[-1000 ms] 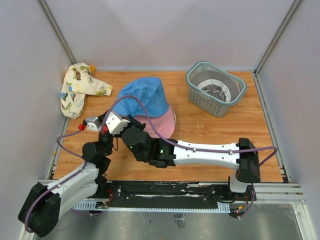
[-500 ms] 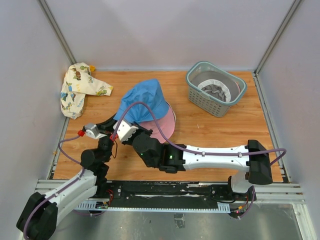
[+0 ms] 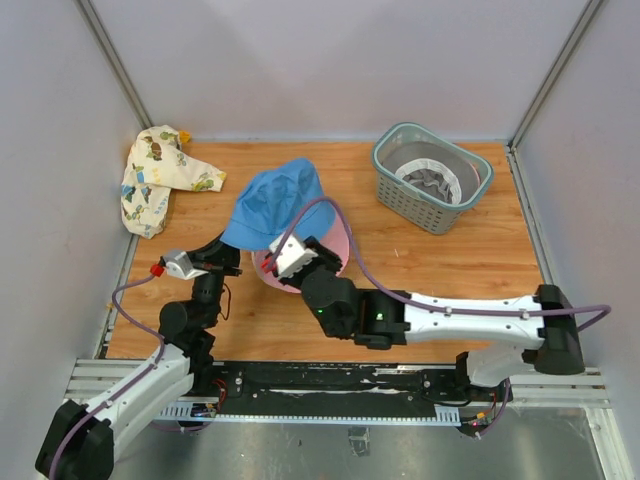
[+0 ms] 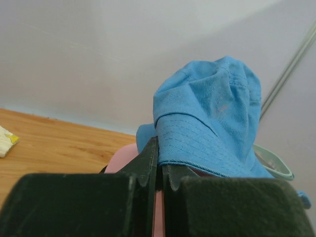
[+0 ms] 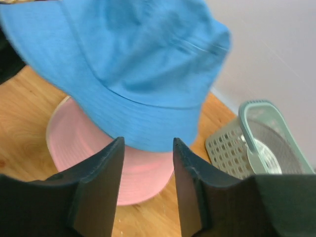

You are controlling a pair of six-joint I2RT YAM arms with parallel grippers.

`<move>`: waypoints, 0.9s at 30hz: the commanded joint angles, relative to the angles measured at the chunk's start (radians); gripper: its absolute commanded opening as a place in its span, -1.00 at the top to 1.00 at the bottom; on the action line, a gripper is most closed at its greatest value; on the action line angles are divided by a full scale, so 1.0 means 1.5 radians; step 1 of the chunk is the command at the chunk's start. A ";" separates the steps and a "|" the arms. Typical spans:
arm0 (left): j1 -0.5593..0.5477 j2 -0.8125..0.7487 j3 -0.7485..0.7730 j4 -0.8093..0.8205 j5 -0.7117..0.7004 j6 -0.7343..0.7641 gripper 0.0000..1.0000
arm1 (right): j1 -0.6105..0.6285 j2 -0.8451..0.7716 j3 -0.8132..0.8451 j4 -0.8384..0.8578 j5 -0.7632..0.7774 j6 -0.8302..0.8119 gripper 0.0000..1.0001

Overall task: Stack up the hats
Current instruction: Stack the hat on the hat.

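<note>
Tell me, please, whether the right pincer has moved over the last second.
Yes: in the top view the right pincer has shifted rightward, toward the basket.

Blue hat (image 3: 275,200) held above pink hat (image 3: 338,256), left gripper (image 3: 232,257) at its brim, slatted basket (image 3: 398,196) far right

Wooden table (image 3: 440,255) bearing pink hat (image 3: 336,245), patterned hat (image 3: 155,175) and slatted basket (image 3: 412,204)

Three hats outside one basket (image 3: 405,200): blue hat (image 3: 275,200), pink hat (image 5: 84,143), cream hat (image 3: 155,180); two grippers: left gripper (image 4: 159,158), right gripper (image 5: 147,143).
</note>
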 commanded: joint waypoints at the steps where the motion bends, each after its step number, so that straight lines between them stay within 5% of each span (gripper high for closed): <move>1: 0.006 -0.015 -0.041 -0.001 -0.042 0.005 0.89 | 0.000 -0.089 -0.026 -0.044 0.070 0.066 -0.01; 11: 0.006 -0.019 -0.067 0.010 0.032 0.003 0.86 | -0.039 -0.226 -0.127 -0.081 0.009 0.265 -0.21; 19: 0.006 -0.019 -0.089 0.009 0.082 0.010 0.85 | -0.212 -0.355 -0.247 -0.018 -0.234 0.481 -0.25; 27: 0.005 -0.024 -0.113 0.000 0.110 0.027 0.85 | -0.365 -0.338 -0.288 0.050 -0.476 0.637 -0.27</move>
